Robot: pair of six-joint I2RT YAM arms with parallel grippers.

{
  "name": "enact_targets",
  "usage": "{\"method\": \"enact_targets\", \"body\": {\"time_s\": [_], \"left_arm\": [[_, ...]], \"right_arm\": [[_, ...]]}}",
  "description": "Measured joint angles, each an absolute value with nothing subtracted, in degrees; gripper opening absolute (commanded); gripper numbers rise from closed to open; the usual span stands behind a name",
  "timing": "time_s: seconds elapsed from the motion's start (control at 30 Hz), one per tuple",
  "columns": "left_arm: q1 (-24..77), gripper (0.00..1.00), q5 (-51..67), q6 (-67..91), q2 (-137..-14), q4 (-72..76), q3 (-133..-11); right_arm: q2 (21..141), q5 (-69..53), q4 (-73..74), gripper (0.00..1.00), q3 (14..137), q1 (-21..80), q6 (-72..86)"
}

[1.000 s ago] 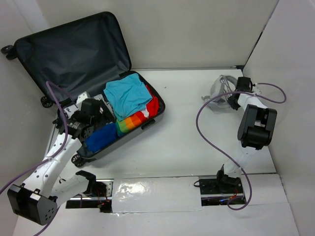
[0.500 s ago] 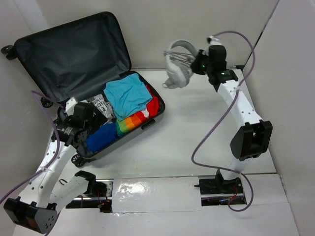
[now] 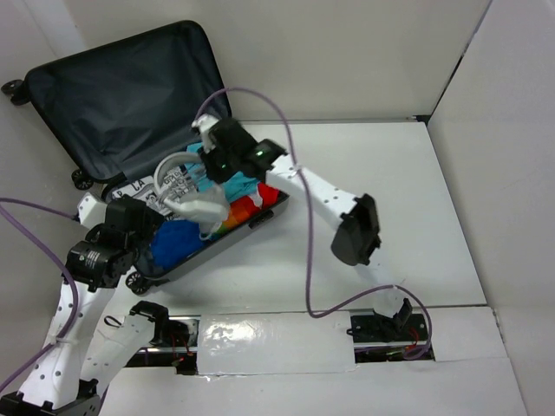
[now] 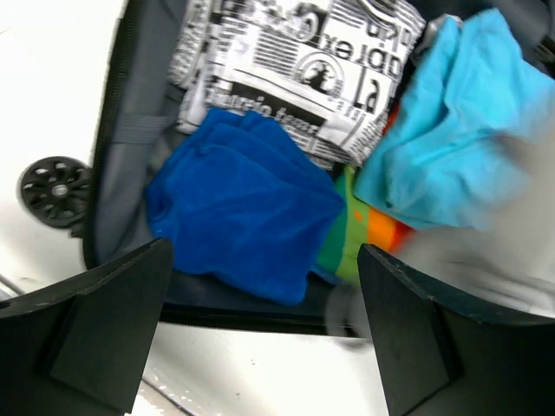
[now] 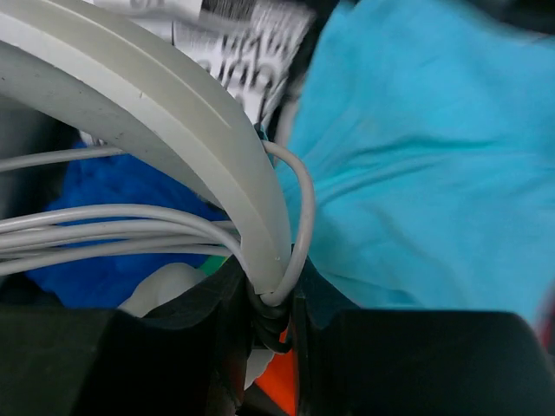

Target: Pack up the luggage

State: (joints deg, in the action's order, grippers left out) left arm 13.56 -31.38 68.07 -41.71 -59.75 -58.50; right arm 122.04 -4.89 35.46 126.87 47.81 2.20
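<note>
Right gripper (image 5: 269, 321) is clamped on the headphones (image 3: 186, 195) above the luggage (image 3: 130, 95). The loose cable (image 5: 130, 225) may snag the luggage rim. Left gripper (image 4: 264, 334), jaws apart beside the luggage, risks collision.

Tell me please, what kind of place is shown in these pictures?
Most likely a robot test bench in a laboratory, not a home. The white table is closed in by plain white panels, cabled robot arms stand at its near edge, and the luggage lies open like a practice prop.
</note>
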Motion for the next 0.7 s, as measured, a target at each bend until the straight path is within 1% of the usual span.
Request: {"method": "enact_targets", "body": {"time_s": [0.1, 0.17, 0.23, 0.27, 0.3, 0.33, 0.37, 0.4, 0.43, 0.5, 0.57, 0.7], "left_arm": [[13.5, 1.00, -32.8, 70.8, -41.6, -62.9, -59.6], [13.5, 1.00, -33.3, 71.5, -41.6, -64.2, -60.3], [13.5, 1.00, -33.6, 72.3, -41.6, -64.9, -60.8], [13.5, 1.00, -33.7, 72.4, -41.6, -65.2, -61.0], [13.5, 1.00, -33.8, 72.4, -41.8, -65.6, -61.3], [13.5, 1.00, -33.9, 72.4, -41.8, -65.6, -61.5], [13.5, 1.00, -34.0, 72.4, -41.8, -65.7, -61.6], [13.5, 1.00, -34.0, 72.4, -41.9, -65.9, -61.9], [13.5, 1.00, -34.1, 72.4, -42.0, -66.0, -62.0], [13.5, 1.00, -34.2, 72.3, -42.2, -66.0, -62.3], [13.5, 1.00, -34.2, 72.3, -42.3, -66.1, -62.3], [13.5, 1.00, -34.3, 72.2, -42.3, -65.9, -62.3]], "right_arm": [[131.0, -3.1, 39.6, 0.00, 133.3, 51.9, 1.8], [135.0, -1.2, 40.7, 0.05, 135.6, 53.5, 1.9], [137.1, 1.5, 41.4, 0.17, 136.7, 54.6, 2.3], [137.4, 2.9, 41.8, 0.22, 137.4, 54.8, 2.5], [137.7, 3.9, 42.0, 0.45, 138.1, 54.9, 2.7], [137.7, 4.8, 42.1, 0.55, 138.8, 55.0, 2.7], [137.7, 5.6, 42.2, 0.64, 139.5, 55.1, 2.8], [137.7, 6.3, 42.1, 0.85, 139.9, 55.1, 2.8], [137.7, 7.0, 41.9, 0.89, 140.2, 55.2, 3.1], [137.7, 8.3, 41.4, 0.90, 140.2, 55.4, 3.0], [137.7, 9.0, 41.0, 1.00, 140.2, 55.5, 3.3], [137.0, 9.2, 39.8, 1.00, 139.7, 55.3, 3.4]]}}
